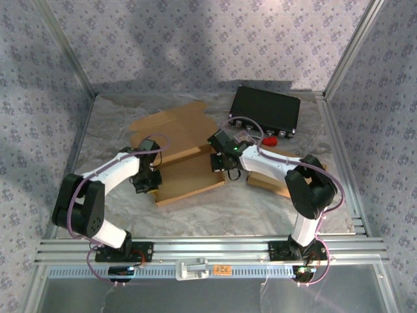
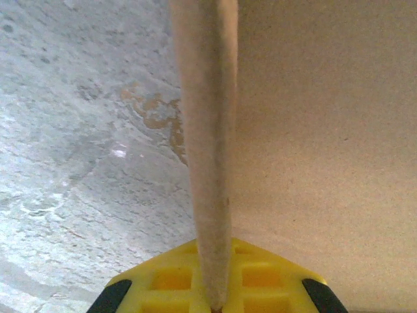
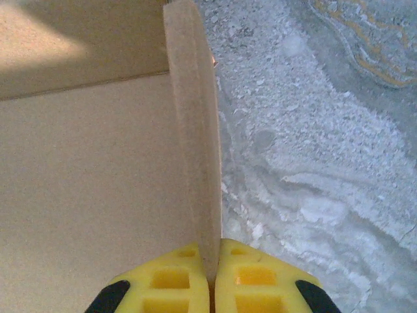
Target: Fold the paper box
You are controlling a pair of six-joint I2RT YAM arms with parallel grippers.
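Note:
The brown paper box [image 1: 186,150] lies spread out in the middle of the table. My left gripper [image 1: 147,182] is shut on its raised left side flap [image 2: 207,150], which stands on edge between the yellow fingers [image 2: 163,277]; box panel [image 2: 326,143] lies to the flap's right. My right gripper [image 1: 220,161] is shut on the raised right side flap [image 3: 194,130], pinched between yellow fingers [image 3: 260,280], with the box floor [image 3: 85,182] to its left.
A black case [image 1: 265,109] sits at the back right, with a small red object [image 1: 270,140] in front of it. Another piece of brown cardboard [image 1: 267,181] lies under the right arm. Grey marbled covering [image 1: 215,212] spreads over the table; metal frame posts flank it.

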